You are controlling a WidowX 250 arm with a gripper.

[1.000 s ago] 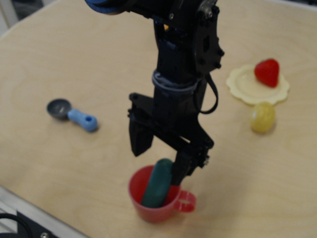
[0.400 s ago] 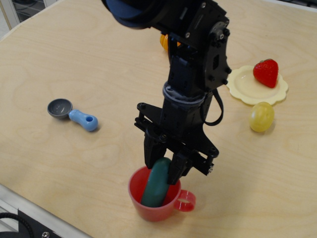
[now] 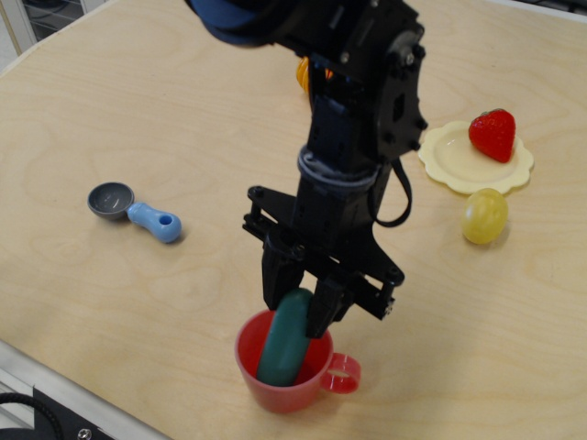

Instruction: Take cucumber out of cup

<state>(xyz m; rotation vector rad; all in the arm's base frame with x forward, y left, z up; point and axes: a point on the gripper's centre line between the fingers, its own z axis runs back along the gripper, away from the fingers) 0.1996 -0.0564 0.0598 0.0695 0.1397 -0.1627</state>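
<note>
One robot arm reaches down over a pale wooden tabletop (image 3: 119, 101) near its front edge, where one red cup (image 3: 275, 390) stands with one dark green cucumber (image 3: 286, 335) leaning inside it, the upper end poking above the rim. The gripper (image 3: 298, 302) sits at that upper end, its two black fingers (image 3: 275, 280) drawn in narrow on either side of the cucumber and pressed against it. The cup's ring handle points toward the right edge.

Also on the tabletop: one grey scoop with a blue handle (image 3: 136, 211) toward the left edge; one pale yellow scalloped plate (image 3: 459, 165) toward the right edge, carrying one red strawberry (image 3: 492, 134); one yellow lemon-like ball (image 3: 483, 216) just in front of the plate; and one orange object (image 3: 303, 75) partly hidden behind the arm, toward the far edge.

A second ago the fingers stood wide apart above the cup, one on each side of the cucumber. They have since closed onto it, and the cup has shifted slightly. The cucumber remains in the cup.
</note>
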